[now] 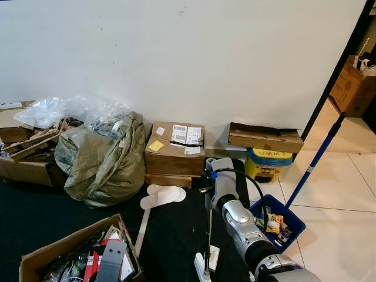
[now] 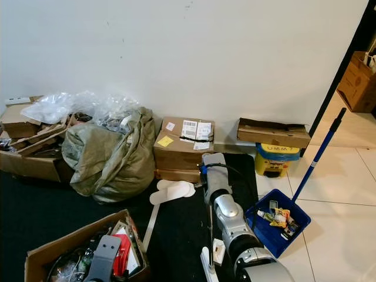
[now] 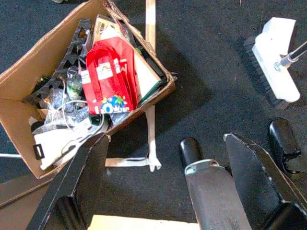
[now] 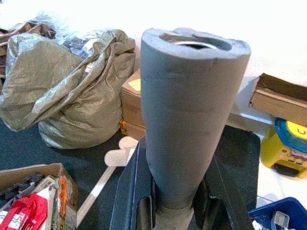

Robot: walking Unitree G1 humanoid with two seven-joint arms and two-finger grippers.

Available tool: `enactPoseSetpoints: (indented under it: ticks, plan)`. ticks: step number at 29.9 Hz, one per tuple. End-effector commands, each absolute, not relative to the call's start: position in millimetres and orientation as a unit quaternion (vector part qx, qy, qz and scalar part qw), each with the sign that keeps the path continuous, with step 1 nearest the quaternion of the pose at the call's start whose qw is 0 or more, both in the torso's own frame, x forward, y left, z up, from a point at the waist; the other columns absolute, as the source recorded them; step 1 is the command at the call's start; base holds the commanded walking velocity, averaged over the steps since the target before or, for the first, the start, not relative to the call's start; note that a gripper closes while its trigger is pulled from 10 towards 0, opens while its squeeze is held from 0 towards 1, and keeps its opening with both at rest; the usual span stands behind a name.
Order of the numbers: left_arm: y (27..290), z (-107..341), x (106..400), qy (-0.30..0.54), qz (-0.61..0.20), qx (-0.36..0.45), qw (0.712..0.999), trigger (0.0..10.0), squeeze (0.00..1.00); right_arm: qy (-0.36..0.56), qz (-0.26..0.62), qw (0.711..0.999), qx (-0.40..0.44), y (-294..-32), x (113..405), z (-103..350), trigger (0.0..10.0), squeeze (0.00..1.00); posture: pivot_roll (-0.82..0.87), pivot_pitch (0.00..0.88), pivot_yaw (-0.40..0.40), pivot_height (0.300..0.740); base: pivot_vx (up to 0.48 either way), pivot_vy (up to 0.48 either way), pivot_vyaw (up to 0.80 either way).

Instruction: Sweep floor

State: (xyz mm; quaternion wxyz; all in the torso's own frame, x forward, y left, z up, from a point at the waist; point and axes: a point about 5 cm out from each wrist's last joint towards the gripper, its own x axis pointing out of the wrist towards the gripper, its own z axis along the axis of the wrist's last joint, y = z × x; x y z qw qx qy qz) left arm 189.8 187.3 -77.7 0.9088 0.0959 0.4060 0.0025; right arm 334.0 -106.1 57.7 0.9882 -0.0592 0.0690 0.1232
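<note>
— Where is the broom?

— Upright on the black mat, its grey foam grip clamped between the fingers of the right gripper. The thin pole drops straight below that gripper to the white brush head, which rests on the mat.

— And the other gripper?

— The left gripper hangs with its fingers spread wide, above the mat. Just past it sits an open cardboard box with a red bag inside.

— What lies around the right gripper?

— Just to its right, a blue dustpan holding scraps, on the white tiles, its long blue handle slanting upward. Beyond the gripper, a labelled cardboard box stands against the wall, with a grey-green sack to its left and a yellow tub to its right.
</note>
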Motion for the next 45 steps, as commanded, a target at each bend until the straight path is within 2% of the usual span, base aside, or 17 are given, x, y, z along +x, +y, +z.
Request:
enactPoseSetpoints:
  ticks: [1, 29, 35, 43, 45]
  plan:
    - [195, -78, 189, 0.413, 0.004, 0.107, 0.905, 10.0, 0.0, 0.062, 0.13, 0.988, -0.06, -103, 335, 60, 10.0, 0.0, -0.08, 0.002, 0.009, 0.74, 0.0, 0.0, 0.0]
    - [191, -80, 185, 0.413, 0.0, 0.105, 0.905, 10.0, 0.0, 0.058, 0.078, 0.994, -0.05, -108, 334, 58, 10.0, 0.0, -0.06, 0.016, -0.002, 0.74, 0.0, 0.0, 0.0]
    - [190, -82, 180, 0.416, -0.001, 0.104, 0.904, 10.0, 0.0, 0.053, 0.026, 0.995, -0.082, -123, 337, 60, 10.0, 0.0, -0.06, 0.036, -0.003, 0.74, 0.0, 0.0, 0.0]
    - [190, -83, 178, 0.418, 0.0, 0.103, 0.903, 10.0, 0.0, 0.037, 0.015, 0.994, -0.103, -131, 342, 68, 10.0, 0.0, -0.05, 0.049, -0.001, 0.74, 0.0, 0.0, 0.0]
    - [191, -83, 177, 0.418, 0.0, 0.104, 0.902, 10.0, 0.0, 0.019, 0.028, 0.99, -0.137, -134, 344, 73, 10.0, 0.0, -0.05, 0.052, 0.0, 0.74, 0.0, 0.0, 0.0]
